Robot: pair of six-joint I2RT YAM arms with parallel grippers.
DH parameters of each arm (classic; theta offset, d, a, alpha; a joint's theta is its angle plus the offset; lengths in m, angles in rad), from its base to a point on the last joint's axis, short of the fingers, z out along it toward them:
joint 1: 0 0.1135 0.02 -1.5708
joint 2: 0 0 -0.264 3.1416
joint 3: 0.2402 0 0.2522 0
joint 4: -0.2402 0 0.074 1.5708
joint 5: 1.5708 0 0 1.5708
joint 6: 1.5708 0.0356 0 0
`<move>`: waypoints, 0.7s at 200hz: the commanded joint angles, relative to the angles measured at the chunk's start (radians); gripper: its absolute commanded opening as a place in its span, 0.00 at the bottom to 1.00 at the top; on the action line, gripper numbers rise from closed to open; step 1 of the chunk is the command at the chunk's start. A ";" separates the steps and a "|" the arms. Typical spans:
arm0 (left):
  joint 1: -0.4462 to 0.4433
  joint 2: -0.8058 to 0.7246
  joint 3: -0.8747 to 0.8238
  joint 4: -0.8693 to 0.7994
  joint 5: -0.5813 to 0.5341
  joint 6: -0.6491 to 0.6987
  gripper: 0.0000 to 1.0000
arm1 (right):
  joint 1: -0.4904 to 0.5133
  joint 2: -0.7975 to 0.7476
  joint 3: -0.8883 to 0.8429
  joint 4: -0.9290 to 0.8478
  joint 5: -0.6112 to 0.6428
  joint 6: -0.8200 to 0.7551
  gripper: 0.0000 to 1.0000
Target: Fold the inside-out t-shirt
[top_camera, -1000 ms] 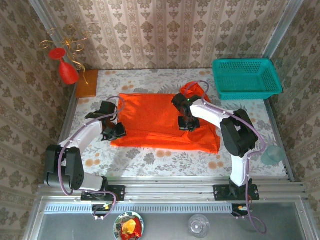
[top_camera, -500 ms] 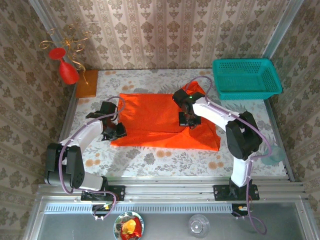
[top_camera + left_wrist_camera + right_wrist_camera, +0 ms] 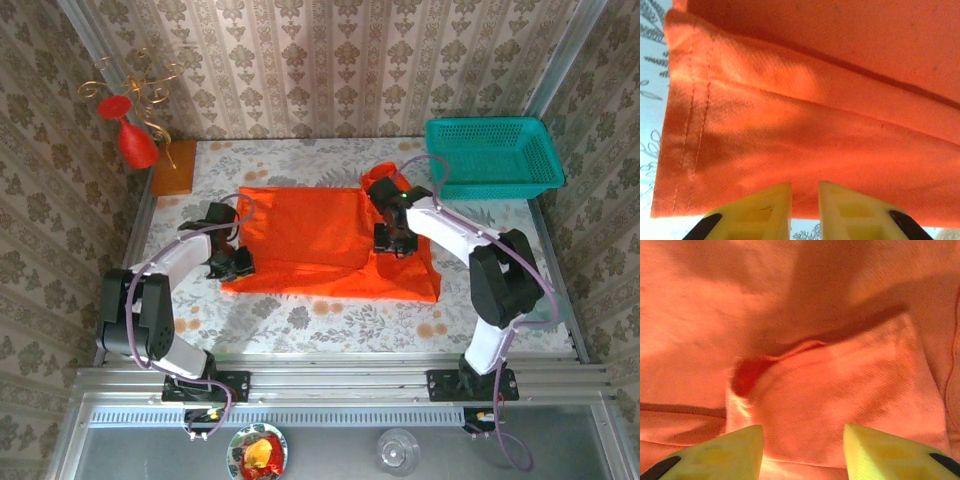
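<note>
"On the flowered table (image 3: 330, 318), what have you got?"

"The inside-out t-shirt (image 3: 320, 245), spread flat between my two arms. My right claw (image 3: 802, 432) stands wide above a folded flap (image 3: 840, 390) and grips nothing. I judge that lets the fold lie."

"And the left?"

"My left claw (image 3: 805, 186) sits narrow at the side hem (image 3: 685, 125), probably to anchor the cloth. Whether it actually pinches any, I cannot tell."
</note>
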 commanded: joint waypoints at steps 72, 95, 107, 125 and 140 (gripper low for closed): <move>0.129 0.203 0.067 0.035 -0.050 0.040 0.23 | -0.185 -0.135 -0.419 0.251 -0.214 0.069 0.63; 0.157 0.173 0.022 0.038 -0.049 0.038 0.23 | -0.213 -0.157 -0.447 0.251 -0.214 0.054 0.63; 0.156 0.147 -0.003 0.038 -0.043 0.032 0.23 | -0.220 -0.169 -0.452 0.246 -0.222 0.050 0.64; 0.157 0.103 -0.055 0.042 -0.037 0.012 0.23 | -0.221 -0.181 -0.468 0.242 -0.240 0.046 0.64; 0.157 0.058 -0.109 0.050 -0.038 -0.019 0.23 | -0.220 -0.203 -0.495 0.237 -0.258 0.049 0.64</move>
